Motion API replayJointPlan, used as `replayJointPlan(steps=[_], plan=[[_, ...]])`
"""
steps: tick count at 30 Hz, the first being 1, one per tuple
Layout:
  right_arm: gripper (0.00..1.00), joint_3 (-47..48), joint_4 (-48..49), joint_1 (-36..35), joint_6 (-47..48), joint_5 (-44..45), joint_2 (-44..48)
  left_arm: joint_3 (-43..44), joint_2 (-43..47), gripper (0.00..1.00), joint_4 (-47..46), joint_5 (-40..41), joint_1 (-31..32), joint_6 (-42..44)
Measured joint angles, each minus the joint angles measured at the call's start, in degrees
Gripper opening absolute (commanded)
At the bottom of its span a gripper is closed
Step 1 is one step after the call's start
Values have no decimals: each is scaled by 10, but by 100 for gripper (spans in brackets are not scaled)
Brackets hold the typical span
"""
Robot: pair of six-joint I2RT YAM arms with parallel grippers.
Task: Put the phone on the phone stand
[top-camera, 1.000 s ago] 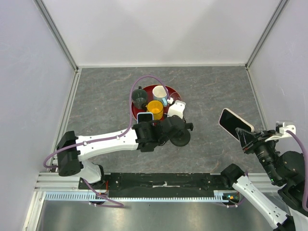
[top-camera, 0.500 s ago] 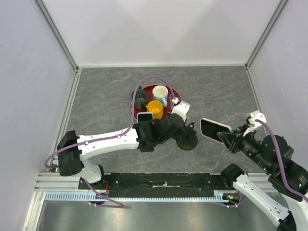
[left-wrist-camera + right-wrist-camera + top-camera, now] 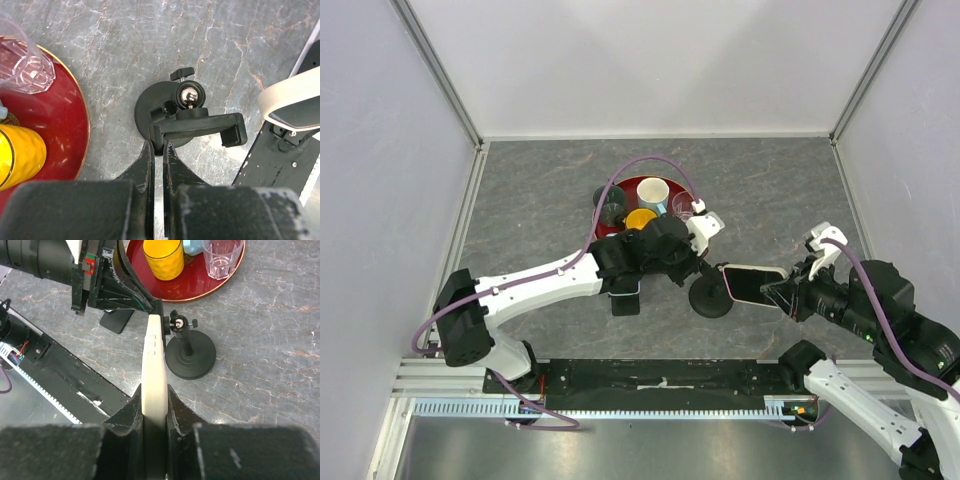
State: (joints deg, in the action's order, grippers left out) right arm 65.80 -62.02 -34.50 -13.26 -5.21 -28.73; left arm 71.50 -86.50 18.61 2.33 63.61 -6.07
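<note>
Nearest, at the right: right gripper (image 3: 155, 399) clamped on the near end of the phone (image 3: 154, 355), jaws only as wide as the phone's thickness. White-edged, dark-faced phone carried above the table (image 3: 540, 190), reaching left. Not on the stand.

Just beyond the phone's tip: phone stand (image 3: 190, 357), upright on the table. Round black base, short stem, shiny ball joint with a small thumbscrew, black cradle bar on top. Phone's leading end just beside the right end of the cradle, with a thin strip of table showing between them in the left wrist view.

On the other side of the stand: left gripper (image 3: 158, 146), fingers pinched almost together on the left end of the cradle bar. That arm's black wrist crowds the left and far side of the stand.

Behind the stand and the left wrist: red tray (image 3: 70, 130) with a gold rim, near the stand's base but apart from it. On the tray, a yellow cup (image 3: 162, 257) and a clear glass (image 3: 220, 255) nearest the stand. Farther back, a white mug (image 3: 653, 191) and a dark cup (image 3: 611, 207). Looped over the tray, the left arm's purple cable (image 3: 620, 170).
</note>
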Motion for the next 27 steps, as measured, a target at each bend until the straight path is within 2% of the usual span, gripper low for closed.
replayJointPlan(steps=[3, 5, 8, 13, 14, 16, 20, 27], plan=[[0, 21, -13, 0, 10, -5, -19, 0, 0, 12, 0, -37, -13, 25], [0, 31, -24, 0, 16, -4, -31, 0, 0, 24, 0, -56, -19, 35], [0, 36, -36, 0, 21, -3, -43, 0, 0, 34, 1, -78, -27, 42], [0, 36, -39, 0, 22, -6, -50, -8, 4, 45, 3, -105, -37, 41], [0, 36, -39, 0, 24, -9, -50, -10, 7, 52, 3, -108, -38, 40], [0, 36, -39, 0, 26, -13, -52, -17, 19, 58, 3, -118, -43, 37], [0, 36, -39, 0, 42, -31, -63, -33, 67, 60, 3, -130, -56, 21], [0, 40, -37, 0, 87, -94, -116, -75, 219, 60, -16, -123, -92, -23]])
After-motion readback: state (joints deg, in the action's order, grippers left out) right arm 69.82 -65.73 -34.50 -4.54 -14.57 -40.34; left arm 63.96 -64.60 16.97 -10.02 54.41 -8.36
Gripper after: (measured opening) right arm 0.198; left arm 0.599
